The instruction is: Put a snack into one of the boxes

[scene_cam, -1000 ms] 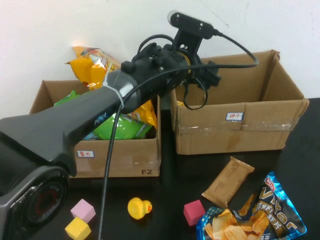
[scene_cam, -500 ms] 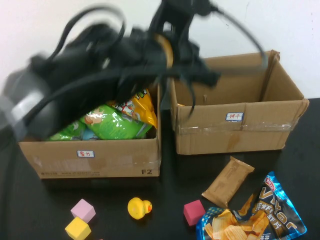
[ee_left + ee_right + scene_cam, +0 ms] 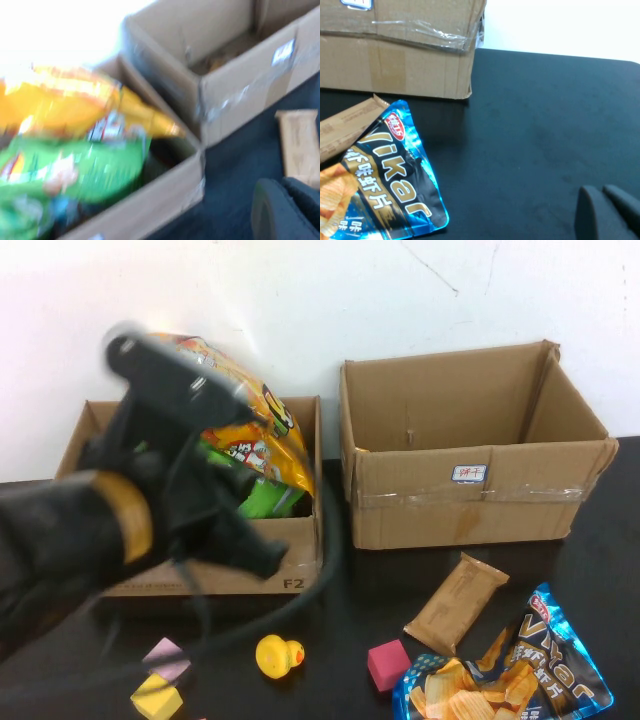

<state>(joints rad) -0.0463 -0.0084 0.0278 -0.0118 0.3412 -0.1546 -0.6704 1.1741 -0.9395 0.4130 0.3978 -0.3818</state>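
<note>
The left box (image 3: 300, 545) holds yellow (image 3: 255, 425) and green (image 3: 265, 495) snack bags; they also show in the left wrist view, yellow (image 3: 65, 105) and green (image 3: 75, 170). The right box (image 3: 480, 500) stands beside it. A brown snack bar (image 3: 455, 602) and a blue chips bag (image 3: 520, 665) lie on the black table in front of the right box. My left gripper (image 3: 255, 550) is blurred in front of the left box, shut and empty (image 3: 287, 210). My right gripper (image 3: 605, 210) is shut and empty above bare table, right of the chips bag (image 3: 385, 180).
A yellow duck (image 3: 277, 655), a pink cube (image 3: 388, 665), another pink cube (image 3: 165, 655) and a yellow cube (image 3: 155, 698) lie near the table's front edge. The left arm (image 3: 70, 540) covers the left box's front. A white wall stands behind the boxes.
My left arm has swung from above the right box's near-left corner back to the left and toward the front, now before the left box. The snacks on the table have not moved.
</note>
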